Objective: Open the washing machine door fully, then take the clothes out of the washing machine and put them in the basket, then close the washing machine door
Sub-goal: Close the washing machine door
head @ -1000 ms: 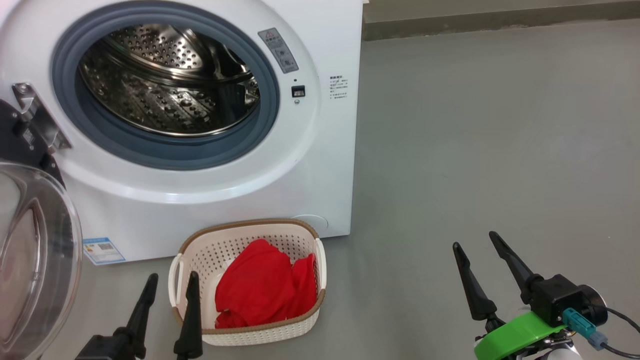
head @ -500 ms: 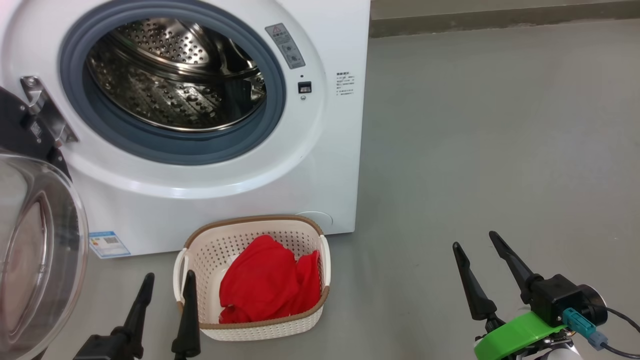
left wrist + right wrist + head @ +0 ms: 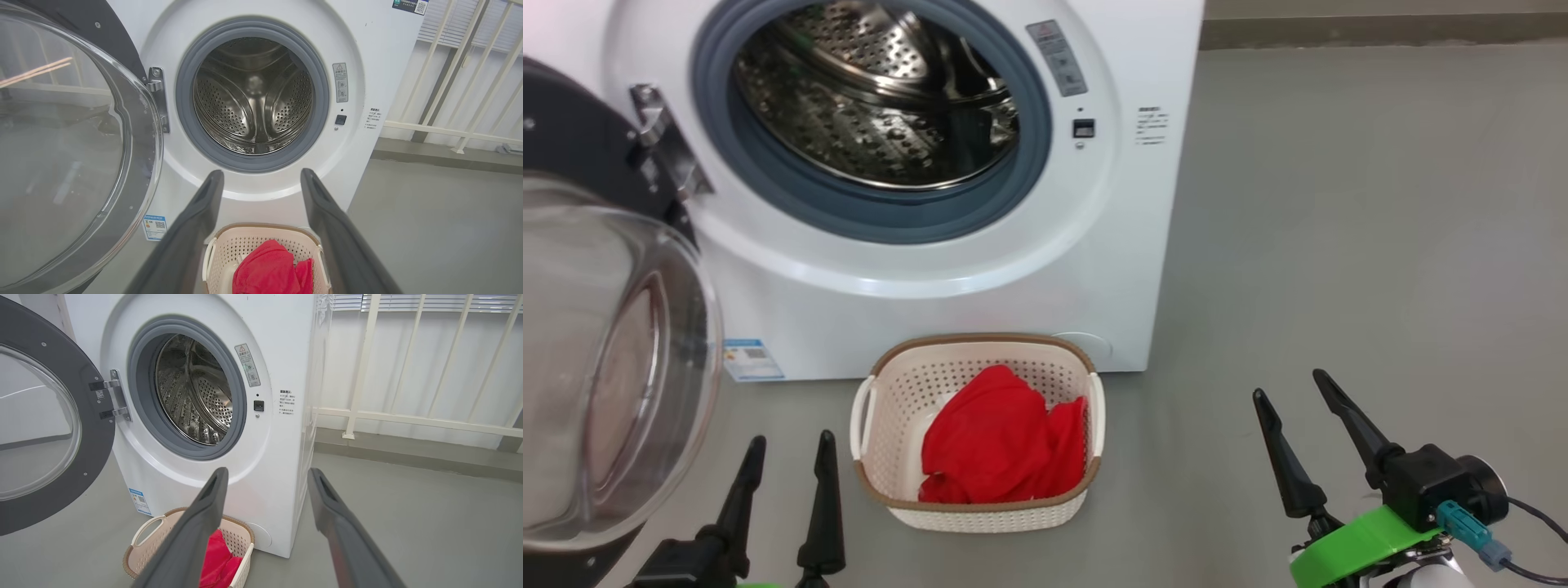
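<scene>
The white washing machine (image 3: 947, 294) stands with its door (image 3: 613, 367) swung wide open to the left, glass bowl facing me. Its steel drum (image 3: 874, 98) looks empty, as does the drum (image 3: 253, 94) in the left wrist view. On the floor before the machine sits the cream basket (image 3: 874, 408) holding red clothes (image 3: 1005, 437); a bit of white shows under them. My left gripper (image 3: 788, 445) is open, just left of the basket and near the door. My right gripper (image 3: 1290, 384) is open over bare floor, well right of the basket.
Grey floor (image 3: 1380, 245) stretches to the right of the machine. A white railing (image 3: 408, 416) with blinds behind it runs along the wall to the machine's right. The open door (image 3: 36, 424) takes up the space left of the machine.
The head camera has turned left, so machine, basket and door sit further right in the picture. Both grippers stay open; the clothes lie unchanged in the basket.
</scene>
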You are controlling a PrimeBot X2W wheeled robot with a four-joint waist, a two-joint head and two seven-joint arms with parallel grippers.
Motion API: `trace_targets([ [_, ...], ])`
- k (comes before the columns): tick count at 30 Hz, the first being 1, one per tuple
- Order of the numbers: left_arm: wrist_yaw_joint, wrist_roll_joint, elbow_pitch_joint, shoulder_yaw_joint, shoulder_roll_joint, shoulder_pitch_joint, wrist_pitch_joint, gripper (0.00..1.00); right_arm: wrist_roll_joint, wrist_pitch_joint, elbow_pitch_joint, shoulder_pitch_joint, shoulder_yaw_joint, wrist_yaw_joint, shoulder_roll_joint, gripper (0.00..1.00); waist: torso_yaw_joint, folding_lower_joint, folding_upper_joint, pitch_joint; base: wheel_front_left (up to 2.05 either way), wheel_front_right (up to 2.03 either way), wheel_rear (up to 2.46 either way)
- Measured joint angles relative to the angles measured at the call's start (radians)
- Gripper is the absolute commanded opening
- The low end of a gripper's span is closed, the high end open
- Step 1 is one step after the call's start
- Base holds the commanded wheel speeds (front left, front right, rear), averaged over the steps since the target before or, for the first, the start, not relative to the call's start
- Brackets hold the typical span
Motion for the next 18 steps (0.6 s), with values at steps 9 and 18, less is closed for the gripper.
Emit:
trace_targets([
  [9, 0.025, 0.001, -0.027, 0.003, 0.002, 0.000, 0.000, 1.00, 0.000, 0.000, -0.005, -0.024, 0.031, 0.000, -0.008, 1.00, 0.094, 0.0000, 0.0000, 0.013, 0.00, 0.00, 0.00],
  [18, 0.044, 0.001, -0.064, 0.015, 0.009, 0.012, 0.001, 1.00, -0.001, 0.000, -0.005, -0.024, 0.058, 0.000, -0.016, 1.00, 0.198, 0.0000, 0.0000, 0.002, 0.00, 0.00, 0.00],
])
